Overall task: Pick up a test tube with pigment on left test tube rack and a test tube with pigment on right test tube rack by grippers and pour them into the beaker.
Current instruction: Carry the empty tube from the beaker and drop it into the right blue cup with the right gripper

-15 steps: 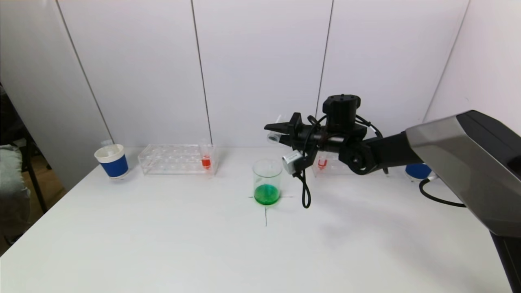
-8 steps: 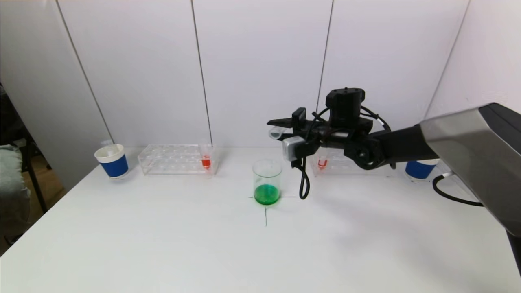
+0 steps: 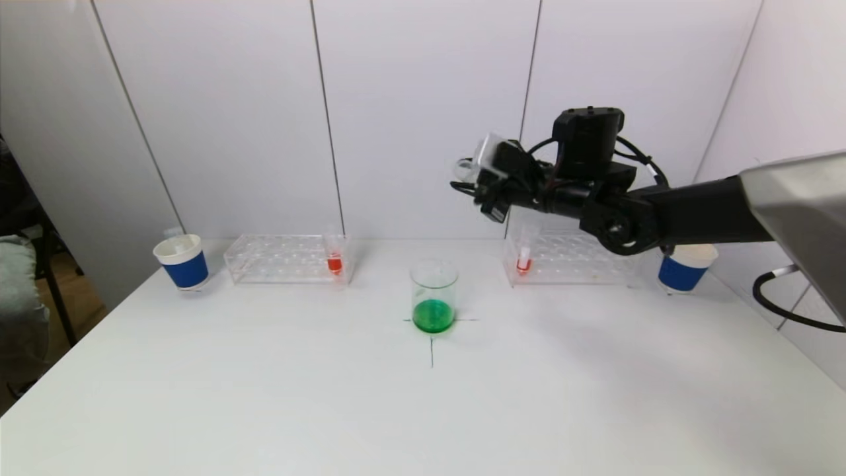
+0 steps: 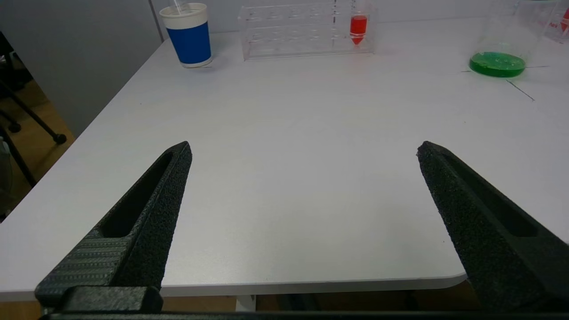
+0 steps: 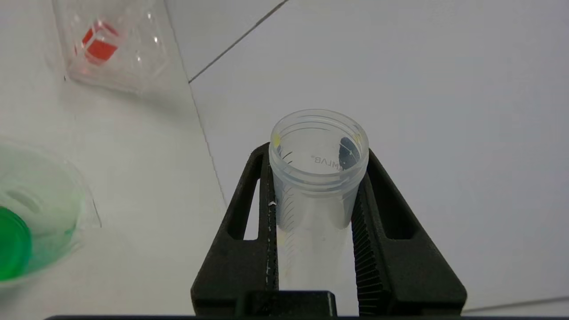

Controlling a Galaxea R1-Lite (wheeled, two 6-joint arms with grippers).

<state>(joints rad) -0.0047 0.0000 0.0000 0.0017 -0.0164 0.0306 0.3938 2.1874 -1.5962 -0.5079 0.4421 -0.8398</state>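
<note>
My right gripper (image 3: pixel 477 180) hangs high above the table, up and to the right of the beaker (image 3: pixel 433 296), and is shut on a clear, empty test tube (image 3: pixel 470 165). In the right wrist view both jaws press the sides of the tube (image 5: pixel 315 195) just under its open threaded mouth. The beaker holds green liquid. The left test tube rack (image 3: pixel 284 259) holds a tube with red pigment (image 3: pixel 334 262). The right rack (image 3: pixel 572 261) holds another red tube (image 3: pixel 523 262). My left gripper (image 4: pixel 304 149) is open and empty over the table's near left edge, out of the head view.
A blue-and-white paper cup (image 3: pixel 182 262) stands left of the left rack, and another (image 3: pixel 683 268) stands right of the right rack. A black cross is marked on the white table (image 3: pixel 429 410) under the beaker. The wall stands close behind the racks.
My right gripper has risen and moved slightly to the right, turning the empty tube as it went. The left gripper shows no change.
</note>
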